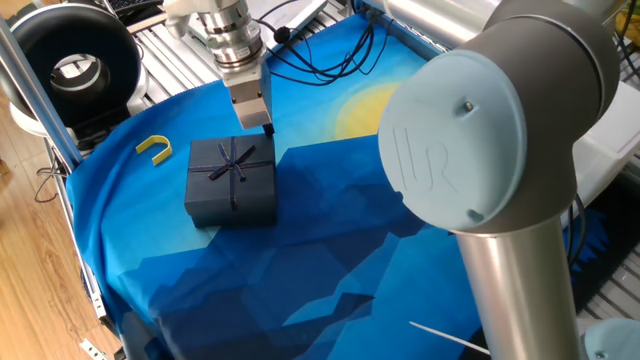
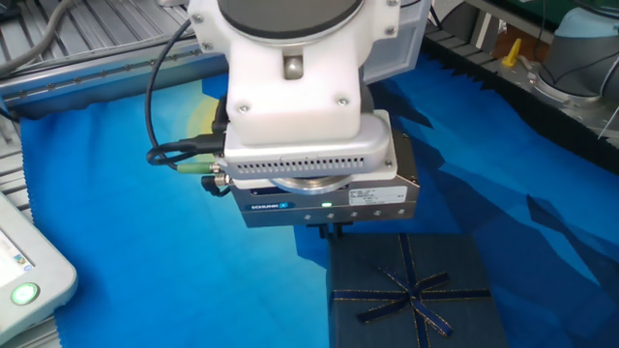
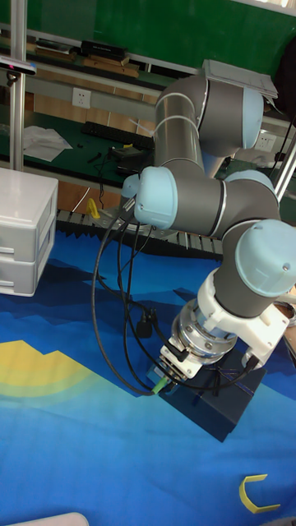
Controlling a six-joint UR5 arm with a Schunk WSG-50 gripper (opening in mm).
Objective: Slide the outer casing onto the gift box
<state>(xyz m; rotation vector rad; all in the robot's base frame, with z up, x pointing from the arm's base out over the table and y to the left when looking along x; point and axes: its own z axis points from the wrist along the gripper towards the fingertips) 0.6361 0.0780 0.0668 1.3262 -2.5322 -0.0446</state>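
Note:
The outer casing (image 1: 232, 180) is a dark navy square block with a thin ribbon cross and bow on top, resting on the blue cloth. It also shows as the outer casing (image 2: 411, 290) and the outer casing (image 3: 228, 404). The gift box is hidden; no tan tray shows anywhere. My gripper (image 1: 266, 127) hangs at the casing's far edge, pointing down. Its short dark fingers (image 2: 330, 227) stand close together with nothing between them, just beside the casing's rim. In the tall fixed view the gripper (image 3: 170, 384) is low over the cloth against the casing's side.
A small yellow hook (image 1: 153, 148) lies on the cloth left of the casing, also seen as the hook (image 3: 256, 496). A white drawer unit (image 3: 25, 234) stands at the far left. Black cables (image 1: 320, 55) trail across the cloth behind the gripper. The arm's big elbow (image 1: 480, 150) fills the foreground.

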